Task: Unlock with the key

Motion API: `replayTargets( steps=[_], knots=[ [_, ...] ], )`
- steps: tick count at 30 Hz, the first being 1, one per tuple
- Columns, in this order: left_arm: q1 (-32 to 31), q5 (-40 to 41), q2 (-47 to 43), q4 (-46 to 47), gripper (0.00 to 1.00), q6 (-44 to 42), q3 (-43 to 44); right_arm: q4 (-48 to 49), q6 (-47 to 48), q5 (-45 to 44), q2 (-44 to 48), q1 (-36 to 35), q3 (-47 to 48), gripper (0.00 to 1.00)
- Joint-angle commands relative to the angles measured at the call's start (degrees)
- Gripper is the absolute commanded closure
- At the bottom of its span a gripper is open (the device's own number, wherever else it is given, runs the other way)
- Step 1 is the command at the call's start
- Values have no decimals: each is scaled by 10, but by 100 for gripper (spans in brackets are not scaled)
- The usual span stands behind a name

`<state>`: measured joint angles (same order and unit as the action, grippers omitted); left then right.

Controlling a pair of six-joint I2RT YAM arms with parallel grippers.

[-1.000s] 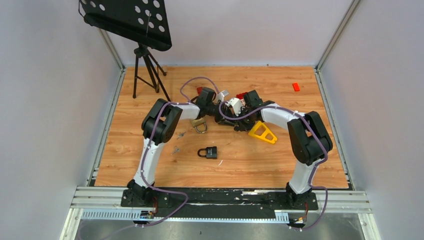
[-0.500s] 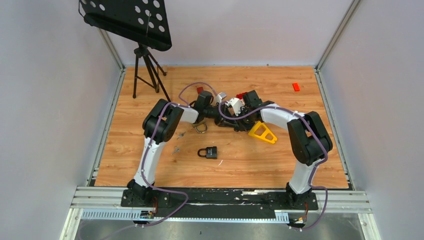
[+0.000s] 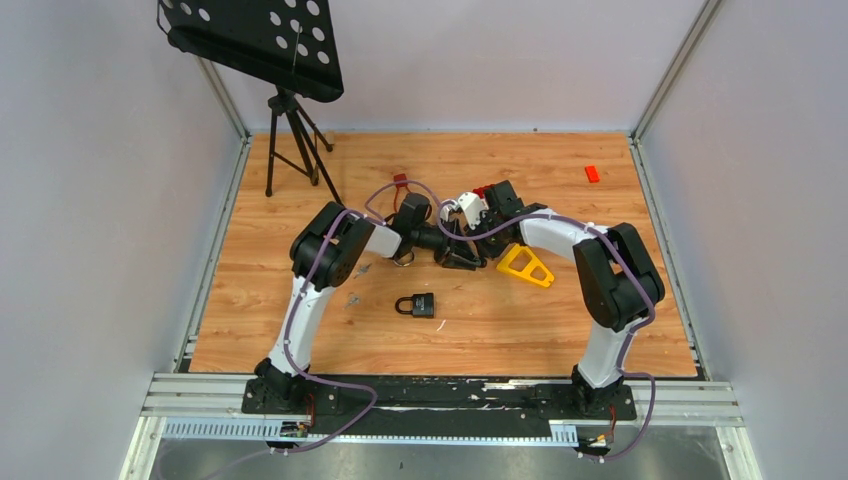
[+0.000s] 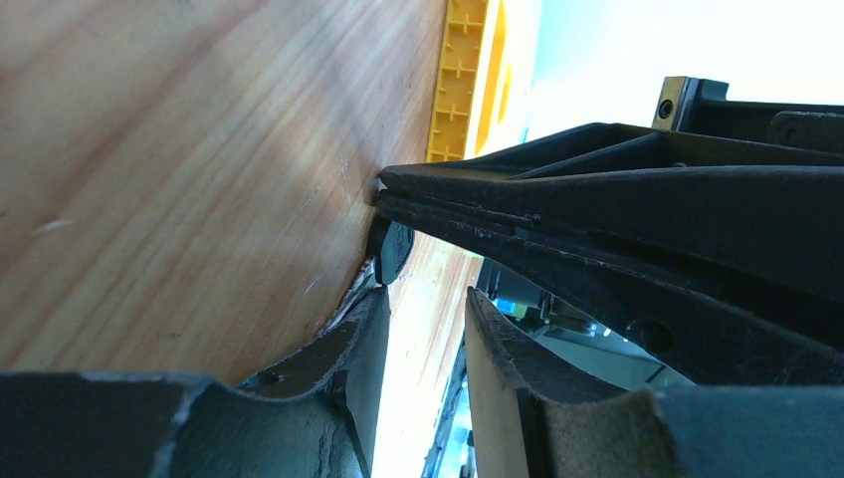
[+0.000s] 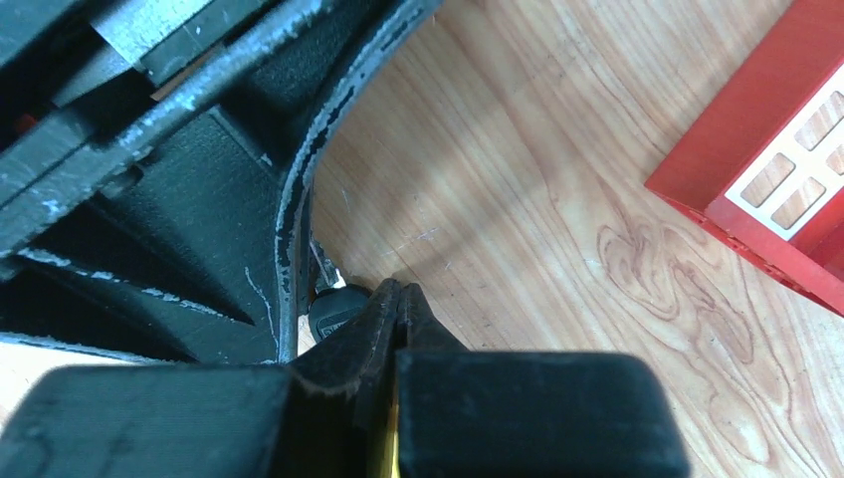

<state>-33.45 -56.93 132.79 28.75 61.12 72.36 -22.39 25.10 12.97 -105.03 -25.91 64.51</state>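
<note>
The key's black head point(image 5: 336, 305) lies on the wooden table, touching the tips of my right gripper point(image 5: 400, 291), whose fingers are pressed together. In the left wrist view the key head point(image 4: 391, 249) sits at the tip of one finger of my left gripper point(image 4: 426, 299), which is open, its jaws a finger's width apart. My right gripper point(image 4: 383, 187) comes in from the right above it. A black padlock point(image 3: 417, 305) lies alone nearer the arm bases. A brass padlock point(image 3: 402, 260) is mostly hidden under my left arm. Both grippers point(image 3: 458, 256) meet at the table's middle.
A yellow triangular piece point(image 3: 525, 265) lies just right of the grippers and shows in the left wrist view point(image 4: 458, 80). A red brick point(image 5: 786, 169) lies close behind my right gripper. A small red block point(image 3: 592, 173) is at the back right, a tripod stand point(image 3: 290, 140) at the back left.
My left gripper has moved slightly toward the near side, low over the table, covering most of the brass padlock. My right gripper has stayed in the same spot.
</note>
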Motion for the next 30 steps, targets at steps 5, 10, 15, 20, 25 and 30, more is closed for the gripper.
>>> replayTargets(
  steps=[5,10,15,20,25,30],
  knots=[
    [0,33,11,-48,57,-43,-4,-11,4,-19,-32,-5,-22,100],
    [10,79,-15,-134,57,-106,-14,-26,10,-9,-33,-5,-19,100],
    [21,125,-42,-178,55,-129,-36,-60,14,27,-33,1,-9,100],
    [19,138,-46,-178,54,-124,-43,-120,7,106,-51,14,25,100],
    [8,143,-47,-176,53,-121,-48,-157,-16,166,-67,40,63,93],
    [4,145,-47,-177,53,-123,-54,-162,-43,206,-61,82,73,75]
  ],
)
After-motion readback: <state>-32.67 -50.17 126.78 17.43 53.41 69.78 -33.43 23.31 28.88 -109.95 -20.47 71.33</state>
